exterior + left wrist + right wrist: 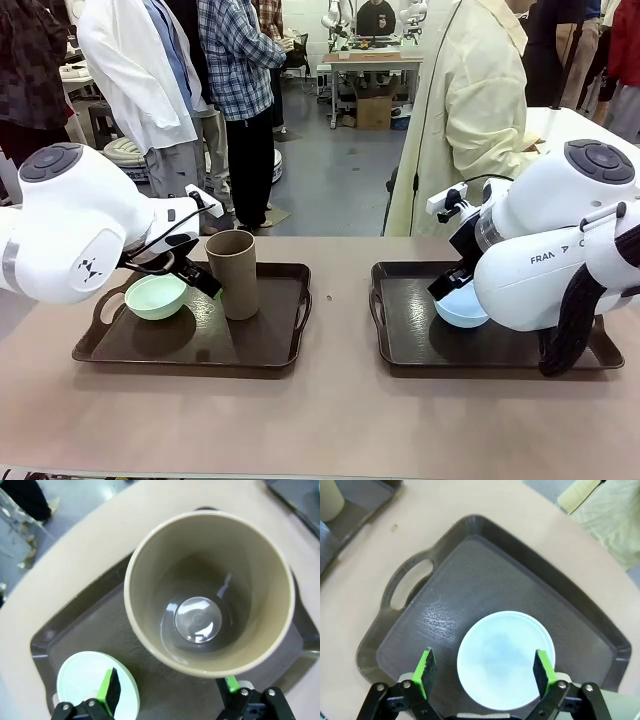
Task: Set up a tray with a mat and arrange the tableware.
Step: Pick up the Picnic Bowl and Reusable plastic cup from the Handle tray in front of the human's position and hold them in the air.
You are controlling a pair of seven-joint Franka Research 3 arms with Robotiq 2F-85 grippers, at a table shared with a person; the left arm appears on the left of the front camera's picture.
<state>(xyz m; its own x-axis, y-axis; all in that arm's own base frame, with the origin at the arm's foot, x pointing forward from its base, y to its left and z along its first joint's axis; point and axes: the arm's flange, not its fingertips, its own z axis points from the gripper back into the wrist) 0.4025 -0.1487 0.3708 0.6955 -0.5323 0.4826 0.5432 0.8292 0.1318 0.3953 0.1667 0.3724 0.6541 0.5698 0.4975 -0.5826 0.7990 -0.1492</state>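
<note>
Two dark trays sit side by side, each lined with a dark textured mat. On the left tray stand a pale mint bowl and a brown tumbler. My left gripper hangs open between them. From the wrist I look down into the tumbler. Its near rim lies just beyond my open fingers, with the mint bowl beside them. The right tray holds a light blue bowl. My right gripper stands open just above that bowl, one pad at each side.
A person in a pale yellow coat stands at the table's far edge behind the right tray. The tan tabletop runs bare in front of both trays and in the gap between them. Other people stand farther back.
</note>
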